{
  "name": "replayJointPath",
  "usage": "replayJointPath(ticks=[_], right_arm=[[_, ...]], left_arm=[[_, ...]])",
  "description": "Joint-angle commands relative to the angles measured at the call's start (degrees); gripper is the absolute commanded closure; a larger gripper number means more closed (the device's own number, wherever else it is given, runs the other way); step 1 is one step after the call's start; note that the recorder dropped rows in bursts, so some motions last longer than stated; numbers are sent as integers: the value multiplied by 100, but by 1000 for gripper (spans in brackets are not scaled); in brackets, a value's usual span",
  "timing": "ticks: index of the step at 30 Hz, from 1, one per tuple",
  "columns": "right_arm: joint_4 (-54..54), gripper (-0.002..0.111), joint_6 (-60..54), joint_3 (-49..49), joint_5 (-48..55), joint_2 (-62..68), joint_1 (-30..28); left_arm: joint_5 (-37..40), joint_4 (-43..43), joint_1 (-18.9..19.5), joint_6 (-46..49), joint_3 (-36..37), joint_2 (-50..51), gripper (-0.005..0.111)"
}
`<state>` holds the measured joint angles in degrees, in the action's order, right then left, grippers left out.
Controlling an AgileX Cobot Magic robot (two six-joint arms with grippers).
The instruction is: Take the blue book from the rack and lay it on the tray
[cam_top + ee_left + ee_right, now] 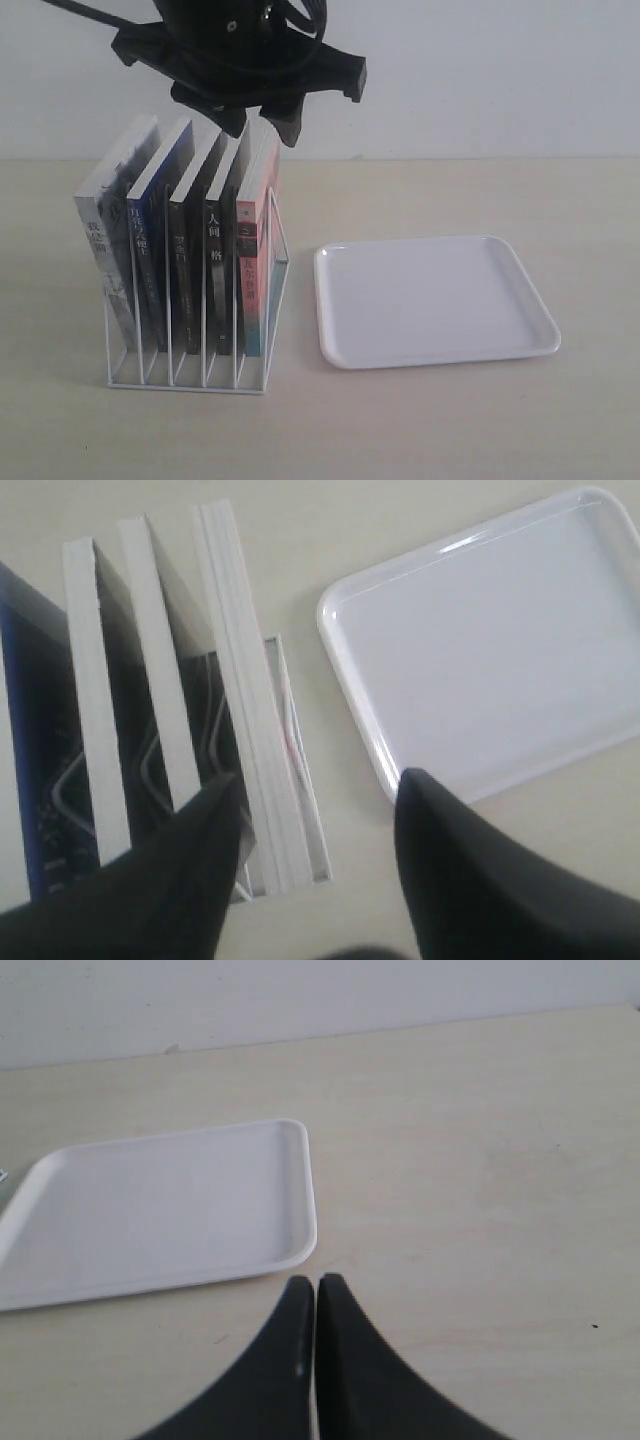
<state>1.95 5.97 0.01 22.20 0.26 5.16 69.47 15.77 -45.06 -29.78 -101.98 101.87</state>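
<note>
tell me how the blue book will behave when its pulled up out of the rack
The blue book looks slim and soft-covered, so it will probably flex if pinched by one corner. Being that slim, it is likely light. It leans between neighbouring books in the rack, so they may shift or tip as it slides out.

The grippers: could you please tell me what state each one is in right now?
Left gripper: open, holding nothing.
Right gripper: shut, holding nothing.
</note>
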Motion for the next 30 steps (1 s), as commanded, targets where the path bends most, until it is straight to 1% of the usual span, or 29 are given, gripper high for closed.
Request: replayJointPath(ticks=[1,6,12,17,30], right_arm=[[-13,108,-53,-1,-49,-26,1],[-13,108,-53,-1,-49,-26,1],[-13,108,-53,-1,-49,-26,1],[-13,108,-53,-1,-49,-26,1],[-13,108,-53,-1,-49,-26,1]], left_arm=[[50,0,-13,-17,-128,153,60],[50,15,107,-17,-137,337,60],[50,152,166,127,-137,410,60],[50,49,274,127,-137,458,60],[50,-180,284,136,-137,539,60]])
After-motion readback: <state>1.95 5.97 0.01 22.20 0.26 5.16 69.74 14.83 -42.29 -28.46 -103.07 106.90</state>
